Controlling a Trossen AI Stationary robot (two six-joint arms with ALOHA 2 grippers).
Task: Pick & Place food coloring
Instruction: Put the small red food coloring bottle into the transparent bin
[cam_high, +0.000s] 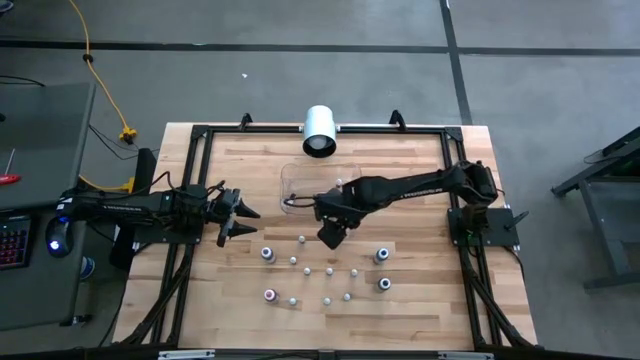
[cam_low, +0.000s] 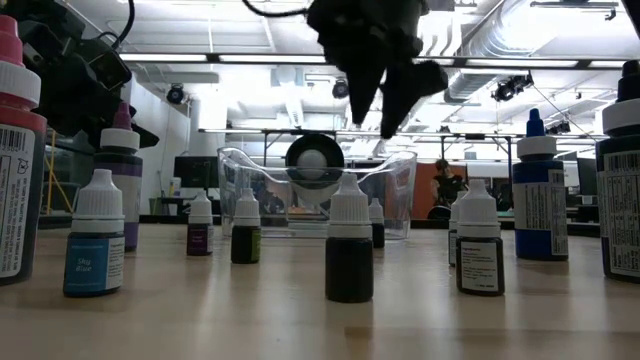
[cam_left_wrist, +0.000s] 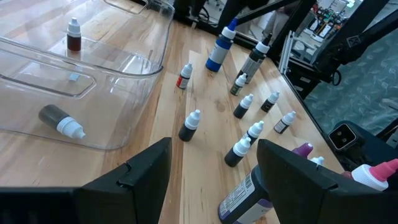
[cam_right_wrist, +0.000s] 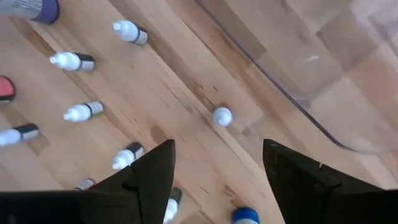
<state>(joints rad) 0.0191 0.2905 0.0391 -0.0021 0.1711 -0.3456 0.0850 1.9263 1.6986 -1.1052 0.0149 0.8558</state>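
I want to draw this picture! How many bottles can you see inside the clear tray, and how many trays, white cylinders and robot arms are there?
Bottles showing in the tray: 2
Clear tray: 1
White cylinder: 1
Robot arms: 2
Total: 6

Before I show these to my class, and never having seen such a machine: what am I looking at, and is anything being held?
These are four pictures of one moment. Two dark robot arms work at a wooden table. One camera looks straight down, one sits at table height, and one rides on each arm's wrist.

The left claw waits open at the table's left side, holding nothing. The right claw hangs open just in front of a clear plastic tray, above the bottles, also empty.

Small food coloring bottles stand scattered on the wood, a few larger ones among them. The left wrist picture shows two bottles already in the tray: one upright, one lying on its side. A white cylinder lies at the far edge.
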